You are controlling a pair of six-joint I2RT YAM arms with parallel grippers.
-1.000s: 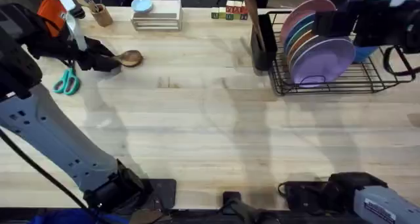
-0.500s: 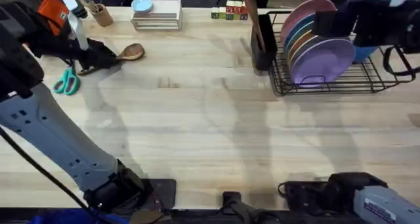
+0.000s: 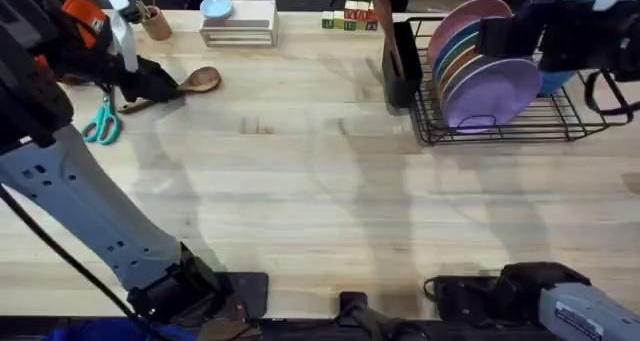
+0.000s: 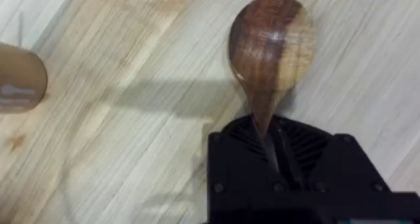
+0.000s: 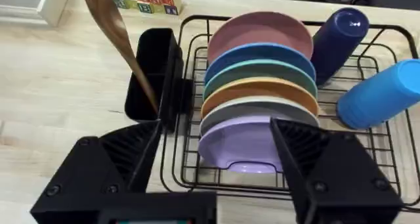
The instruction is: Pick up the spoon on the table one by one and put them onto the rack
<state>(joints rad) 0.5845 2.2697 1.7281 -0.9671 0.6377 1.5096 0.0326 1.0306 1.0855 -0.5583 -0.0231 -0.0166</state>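
A wooden spoon (image 3: pixel 200 79) with a dark round bowl lies at the far left of the table (image 3: pixel 300 191). My left gripper (image 3: pixel 152 85) is shut on its thin handle. In the left wrist view the spoon's bowl (image 4: pixel 269 43) sticks out past the fingers, with the handle pinched between them and its shadow on the planks. The black wire rack (image 3: pixel 500 126) stands at the far right with its black caddy (image 3: pixel 398 76). My right gripper (image 5: pixel 213 135) hovers open over the rack (image 5: pixel 190 165), with nothing between its fingers.
Teal scissors (image 3: pixel 100 123) lie just in front of the left gripper. A cup of tools (image 3: pixel 152 23), a white stepped stand (image 3: pixel 238 29) and letter blocks (image 3: pixel 350 19) line the far edge. The rack holds coloured plates (image 5: pixel 259 86) and blue cups (image 5: pixel 384 96); a wooden utensil (image 5: pixel 111 33) leans in the caddy.
The left gripper has closed on the spoon's handle. The right arm has stayed still.
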